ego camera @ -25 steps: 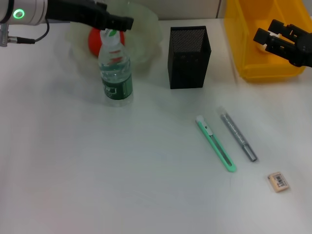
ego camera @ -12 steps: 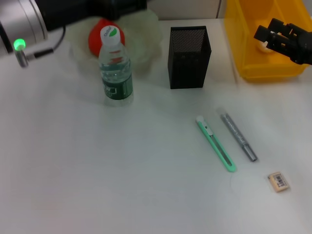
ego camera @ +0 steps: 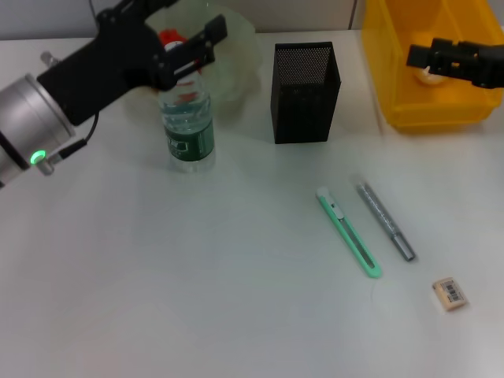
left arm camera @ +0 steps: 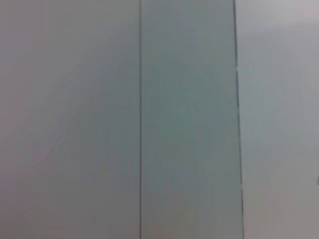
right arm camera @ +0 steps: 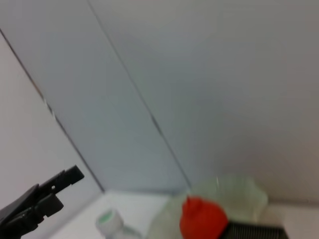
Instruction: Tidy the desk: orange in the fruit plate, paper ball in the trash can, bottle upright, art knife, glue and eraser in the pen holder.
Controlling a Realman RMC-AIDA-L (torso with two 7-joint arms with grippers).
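Note:
The bottle (ego camera: pixel 187 118) stands upright on the desk (ego camera: pixel 197 276), in front of the fruit plate (ego camera: pixel 232 51). The orange (ego camera: pixel 168 37) lies in that plate, mostly hidden by my left arm. My left gripper (ego camera: pixel 198 46) hangs open just above the bottle's cap, holding nothing. The right wrist view shows that gripper (right arm camera: pixel 60 191) apart from the cap (right arm camera: pixel 107 219). My right gripper (ego camera: pixel 425 57) is open over the trash can (ego camera: pixel 409 110), with the paper ball (ego camera: pixel 428 75) just below it. The art knife (ego camera: pixel 350 234), glue (ego camera: pixel 384 220) and eraser (ego camera: pixel 450 293) lie on the desk at right.
The pen holder (ego camera: pixel 305 90) stands between the fruit plate and the trash can, behind the knife and glue. The left wrist view shows only a plain wall.
My left arm has risen, so it now reaches in from the lower left, its gripper again above the bottle cap. The right gripper has barely shifted.

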